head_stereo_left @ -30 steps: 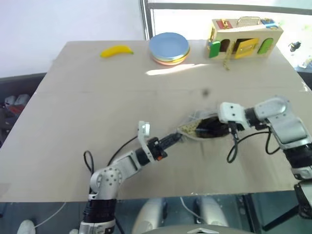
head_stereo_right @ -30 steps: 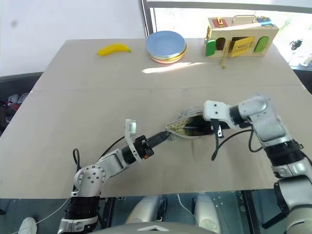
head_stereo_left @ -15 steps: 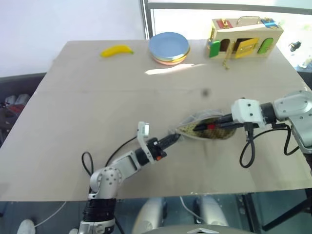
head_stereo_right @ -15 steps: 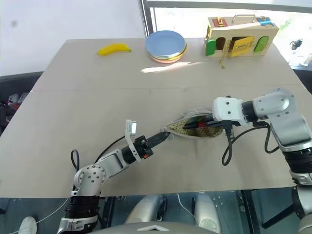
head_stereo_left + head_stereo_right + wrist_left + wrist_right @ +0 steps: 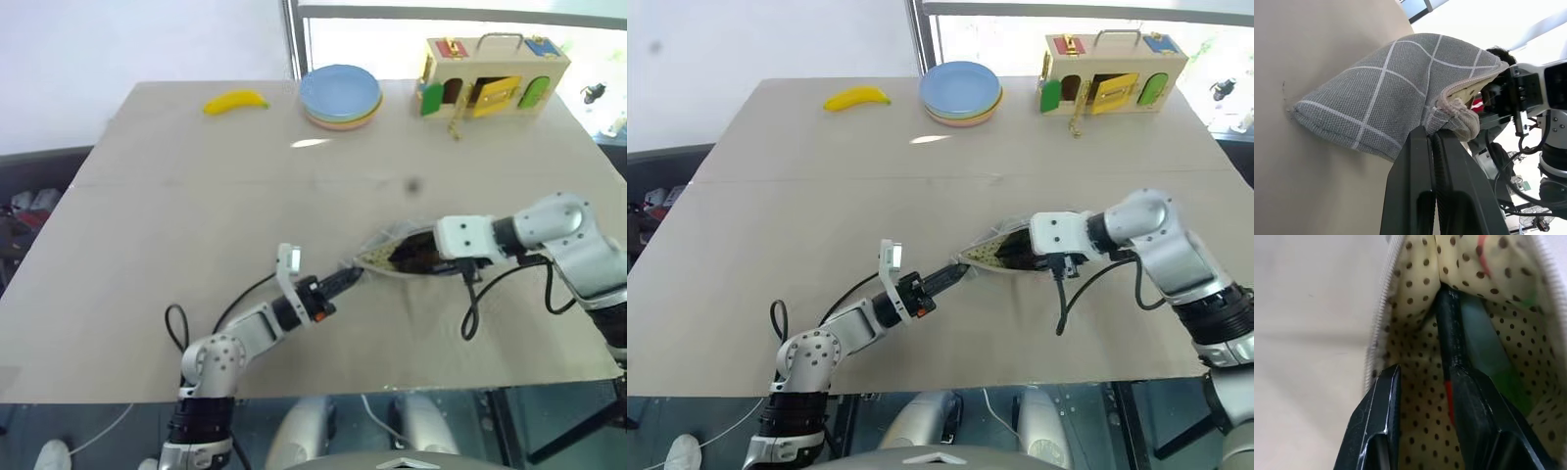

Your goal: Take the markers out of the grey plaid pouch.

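Two black fingers of our left gripper [image 5: 1436, 142] pinch shut on the rim of the soft grey plaid fabric pouch [image 5: 1381, 93] — limp, so it needs holding. Beyond, our right gripper [image 5: 1422, 382] stands part open inside its dotted lining; the slim red-and-black marker [image 5: 1450, 357] reaches back between its fingers, the green marker [image 5: 1488, 357] lies beyond — light, stiff, likely slippery.

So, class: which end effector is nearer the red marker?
Right. The right end effector is inside the pouch beside the red marker; the left end effector pinches the pouch's edge.
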Tool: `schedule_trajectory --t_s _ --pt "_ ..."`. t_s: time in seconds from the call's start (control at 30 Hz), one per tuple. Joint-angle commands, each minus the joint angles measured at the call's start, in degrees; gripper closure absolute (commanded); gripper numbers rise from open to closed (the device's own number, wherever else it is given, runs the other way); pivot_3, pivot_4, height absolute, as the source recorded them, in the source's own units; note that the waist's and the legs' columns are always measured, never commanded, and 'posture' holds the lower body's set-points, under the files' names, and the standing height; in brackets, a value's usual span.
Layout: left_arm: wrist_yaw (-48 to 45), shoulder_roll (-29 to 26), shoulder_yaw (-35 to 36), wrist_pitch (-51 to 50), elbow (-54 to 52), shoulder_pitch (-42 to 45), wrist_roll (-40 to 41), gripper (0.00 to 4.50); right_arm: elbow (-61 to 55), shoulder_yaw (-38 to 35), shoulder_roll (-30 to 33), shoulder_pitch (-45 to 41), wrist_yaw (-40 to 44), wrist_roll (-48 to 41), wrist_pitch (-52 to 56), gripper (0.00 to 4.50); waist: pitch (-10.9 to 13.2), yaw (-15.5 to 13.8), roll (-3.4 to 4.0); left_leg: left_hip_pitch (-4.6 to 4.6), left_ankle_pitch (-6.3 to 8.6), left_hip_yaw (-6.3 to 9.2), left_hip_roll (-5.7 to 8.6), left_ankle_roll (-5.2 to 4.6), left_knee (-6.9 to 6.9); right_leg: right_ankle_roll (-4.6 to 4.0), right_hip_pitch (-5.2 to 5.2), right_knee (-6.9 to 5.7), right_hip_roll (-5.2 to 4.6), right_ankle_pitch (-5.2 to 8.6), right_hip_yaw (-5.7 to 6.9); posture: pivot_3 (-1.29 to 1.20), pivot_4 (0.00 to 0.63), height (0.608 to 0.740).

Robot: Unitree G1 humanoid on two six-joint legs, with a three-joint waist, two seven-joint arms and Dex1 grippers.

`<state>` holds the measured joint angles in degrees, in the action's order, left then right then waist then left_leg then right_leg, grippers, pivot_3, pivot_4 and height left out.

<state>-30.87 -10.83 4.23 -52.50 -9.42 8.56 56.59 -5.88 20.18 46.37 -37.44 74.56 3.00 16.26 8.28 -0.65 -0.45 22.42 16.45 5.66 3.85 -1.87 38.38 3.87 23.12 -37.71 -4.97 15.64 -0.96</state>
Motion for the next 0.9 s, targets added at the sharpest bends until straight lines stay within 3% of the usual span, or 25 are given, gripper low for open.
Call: schedule_trajectory --t_s 0.03,0.17,0.3,0.63,0.9 --pt "0.8 0.4 2.8 -4.8 0.5 2.2 7.1 4.5 -0.8 -0.1 0.5 -3.7 0.0 1.6 2.2 2.89 0.0 0.0 0.0 0.0 0.0 0.0 0.0 0.0 0.01 0.0 0.0 -0.01 0.0 0.0 0.0 0.0 0.15 0.74" --pt "4.4 -0.3 6.6 -12.4 1.6 5.8 19.3 4.5 -2.7 0.7 3.3 -7.3 4.1 2.3 5.5 2.89 0.0 -0.1 -0.01 0.05 0.0 0.07 0.0 0.0 0.02 0.0 0.02 0.01 -0.01 0.0 0.02 0.0 0.15 0.74" --pt "6.5 -1.6 6.3 -16.4 1.1 5.6 24.2 4.5 -4.1 2.3 5.1 -10.0 6.8 3.6 5.9 2.89 0.0 0.0 -0.02 0.12 0.0 0.1 0.02 0.0 0.01 0.0 0.05 0.07 -0.01 0.0 0.02 0.0 0.15 0.74" --pt "8.6 -1.3 5.5 -16.2 3.5 4.8 23.1 4.5 -2.4 8.6 5.1 -9.3 10.0 8.0 1.4 2.89 0.0 0.0 -0.02 0.12 -0.02 0.08 0.03 0.03 0.05 0.0 0.12 -0.03 0.0 0.0 0.01 0.0 0.15 0.74" --pt "7.2 -1.5 4.2 -15.0 2.8 2.9 20.3 4.5 4.2 13.1 0.6 -9.5 8.2 13.5 -2.7 2.89 0.0 0.5 -0.04 0.07 -0.04 0.02 0.03 0.06 0.06 0.0 0.14 -0.12 0.01 0.0 0.03 0.0 0.15 0.74"
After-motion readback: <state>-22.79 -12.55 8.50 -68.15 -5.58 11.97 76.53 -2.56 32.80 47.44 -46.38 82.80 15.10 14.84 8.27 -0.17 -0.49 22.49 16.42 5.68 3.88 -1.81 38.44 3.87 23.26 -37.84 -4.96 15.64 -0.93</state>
